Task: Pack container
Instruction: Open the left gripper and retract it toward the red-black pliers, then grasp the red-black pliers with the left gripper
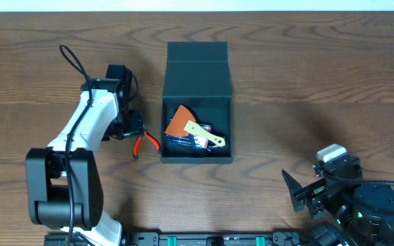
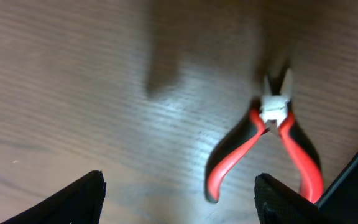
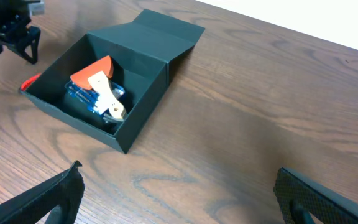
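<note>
Just beside the left gripper (image 1: 134,128) and well off from the right gripper (image 1: 298,193): black container (image 1: 198,82), lid flapped back, scraper (image 1: 195,128) inside. On the left, spread wide, gripping nothing. On the right, fully apart, empty. Ahead of the left fingertips, by the container wall: red-handled pliers (image 2: 272,143).

Nothing legible appears in any of the three views: no words, brand names, numbers or signs. The only possible print is a scatter of pale marks on the blue packet (image 1: 180,142) lying inside the container (image 1: 197,65). These marks are too small and blurred to read, both from overhead and from the right wrist camera.
</note>
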`<move>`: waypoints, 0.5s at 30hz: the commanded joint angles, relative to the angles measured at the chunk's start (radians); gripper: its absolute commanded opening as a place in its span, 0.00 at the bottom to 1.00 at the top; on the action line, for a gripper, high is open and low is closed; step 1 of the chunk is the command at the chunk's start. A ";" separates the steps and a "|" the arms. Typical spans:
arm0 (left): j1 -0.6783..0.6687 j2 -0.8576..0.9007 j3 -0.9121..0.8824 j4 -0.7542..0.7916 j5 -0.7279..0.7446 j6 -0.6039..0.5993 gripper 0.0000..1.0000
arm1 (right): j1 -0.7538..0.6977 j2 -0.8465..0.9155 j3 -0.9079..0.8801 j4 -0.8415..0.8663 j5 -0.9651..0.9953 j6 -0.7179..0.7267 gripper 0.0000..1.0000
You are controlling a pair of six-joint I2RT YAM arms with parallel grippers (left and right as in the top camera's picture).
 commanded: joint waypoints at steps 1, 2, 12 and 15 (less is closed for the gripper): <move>0.003 0.013 -0.057 0.031 0.066 0.029 0.75 | -0.007 -0.004 0.000 0.001 0.013 0.013 0.99; 0.003 0.013 -0.078 0.051 0.080 0.029 0.76 | -0.007 -0.004 0.000 0.001 0.013 0.013 0.99; 0.004 0.013 -0.167 0.151 0.119 0.028 0.75 | -0.007 -0.004 0.000 0.001 0.013 0.013 0.99; 0.004 0.014 -0.167 0.165 0.119 0.029 0.75 | -0.007 -0.005 0.000 0.001 0.013 0.013 0.99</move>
